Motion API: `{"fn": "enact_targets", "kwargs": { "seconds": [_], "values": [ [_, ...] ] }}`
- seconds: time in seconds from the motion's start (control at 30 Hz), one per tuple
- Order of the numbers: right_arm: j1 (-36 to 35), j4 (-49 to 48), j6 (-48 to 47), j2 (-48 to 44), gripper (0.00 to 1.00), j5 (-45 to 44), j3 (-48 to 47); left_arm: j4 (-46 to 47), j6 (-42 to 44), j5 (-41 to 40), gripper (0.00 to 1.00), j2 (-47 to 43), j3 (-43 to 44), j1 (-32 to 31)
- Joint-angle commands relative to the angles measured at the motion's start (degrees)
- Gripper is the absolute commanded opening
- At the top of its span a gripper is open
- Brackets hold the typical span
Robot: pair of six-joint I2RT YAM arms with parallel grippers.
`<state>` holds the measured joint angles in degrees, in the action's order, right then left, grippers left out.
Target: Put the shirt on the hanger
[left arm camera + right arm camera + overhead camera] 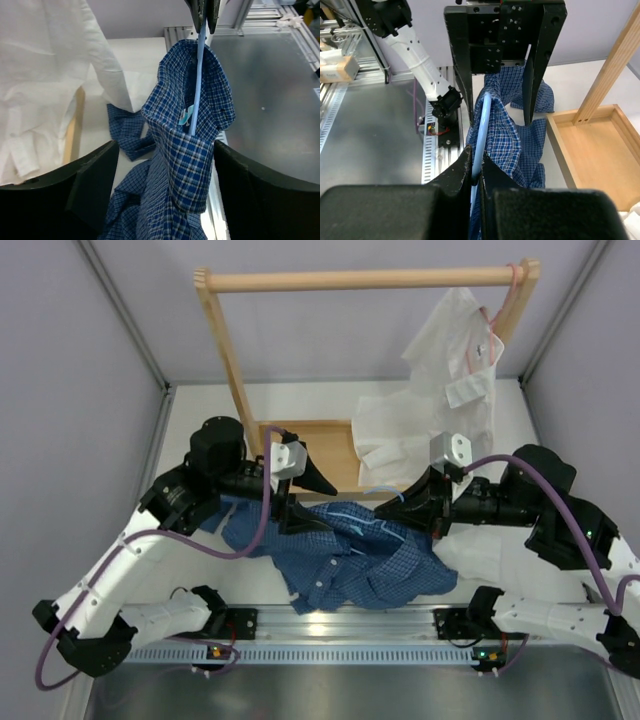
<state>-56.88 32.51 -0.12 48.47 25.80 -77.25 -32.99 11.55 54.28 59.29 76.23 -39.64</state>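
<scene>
The blue checked shirt (350,560) lies crumpled on the table between the arms, with one fold lifted. In the left wrist view that fold (185,145) drapes over the light-blue wire hanger (198,85). My right gripper (476,170) is shut on the hanger wire (482,125), and it shows at the top of the left wrist view (202,17). My left gripper (165,200) is open, its fingers (95,185) wide on either side of the draped fold. In the top view the left gripper (315,502) and right gripper (395,512) face each other over the shirt.
A wooden rack (365,280) stands at the back, with a white shirt (450,370) on a pink hanger (510,295) at its right end. The rack's wooden tray base (320,445) lies behind the grippers. An aluminium rail (330,625) runs along the near edge.
</scene>
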Motion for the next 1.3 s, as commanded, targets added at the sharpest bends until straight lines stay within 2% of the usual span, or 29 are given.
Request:
{"fn": "enact_targets", "kwargs": {
  "seconds": [0.0,0.03,0.1,0.13,0.2,0.3,0.43,0.47,0.5,0.53,0.6,0.73,0.77,0.9,1.03,1.2,1.27],
  "values": [
    [-0.6,0.3,-1.7,-0.2,0.00,3.1,-1.8,2.3,3.0,1.6,0.67,2.0,0.0,-2.0],
    [-0.5,0.4,-1.8,-0.3,0.00,3.2,-1.6,2.4,3.1,1.9,0.52,2.1,0.0,-2.0],
    [-0.5,0.4,-1.9,-0.6,0.00,3.0,-1.1,2.2,3.5,2.2,0.49,2.1,-0.2,-2.0],
    [-0.5,0.4,-2.0,-0.6,0.00,3.0,-0.9,2.3,3.6,2.6,0.38,2.1,0.0,-2.0],
    [-0.5,0.4,-2.2,-0.8,0.00,2.9,-0.4,2.3,3.3,2.9,0.30,2.2,0.1,-2.0],
    [-0.5,0.2,-2.3,-1.0,0.00,2.8,-0.4,2.3,3.0,3.8,0.00,2.1,0.1,-2.0],
    [-0.5,-0.5,-1.8,-1.4,0.00,1.7,-0.4,2.4,3.4,6.1,0.00,1.7,-0.5,-2.0],
    [-0.5,-0.5,-1.7,-1.4,0.09,1.4,-0.2,2.3,3.6,6.9,0.00,1.6,-0.6,-2.0],
    [-0.6,-0.4,-1.5,-1.5,0.27,0.9,0.1,2.4,3.8,7.6,0.00,1.4,-0.7,-2.0],
    [-0.5,-0.3,-1.3,-1.9,0.62,0.0,0.3,2.4,4.1,7.8,0.00,1.3,-0.8,-2.0],
    [-0.5,2.0,-1.9,-4.1,0.67,-3.7,0.9,2.4,4.4,8.1,0.00,0.9,-1.1,-2.0],
    [-0.5,9.7,-1.1,-12.2,0.65,-12.6,4.4,0.7,5.9,7.3,0.00,0.7,-0.9,-2.0],
    [-0.5,10.2,1.4,-17.5,0.65,-13.1,6.4,0.2,6.1,7.2,0.00,0.6,-0.8,-2.0],
    [-0.5,10.8,4.5,-25.8,0.64,-10.1,17.8,-0.3,6.6,8.4,0.00,0.2,-1.2,-2.0],
    [-0.5,10.6,5.2,-25.4,0.62,-6.9,20.7,-0.3,5.8,12.1,0.00,1.6,0.8,-2.0],
    [-0.5,5.5,5.4,-21.4,0.57,-3.6,23.1,-0.4,4.8,13.7,0.00,1.6,2.4,-2.0],
    [-0.5,4.1,5.2,-19.9,0.49,-3.3,23.3,-0.3,4.5,13.0,0.00,1.2,2.6,-2.0]
  ]
}}
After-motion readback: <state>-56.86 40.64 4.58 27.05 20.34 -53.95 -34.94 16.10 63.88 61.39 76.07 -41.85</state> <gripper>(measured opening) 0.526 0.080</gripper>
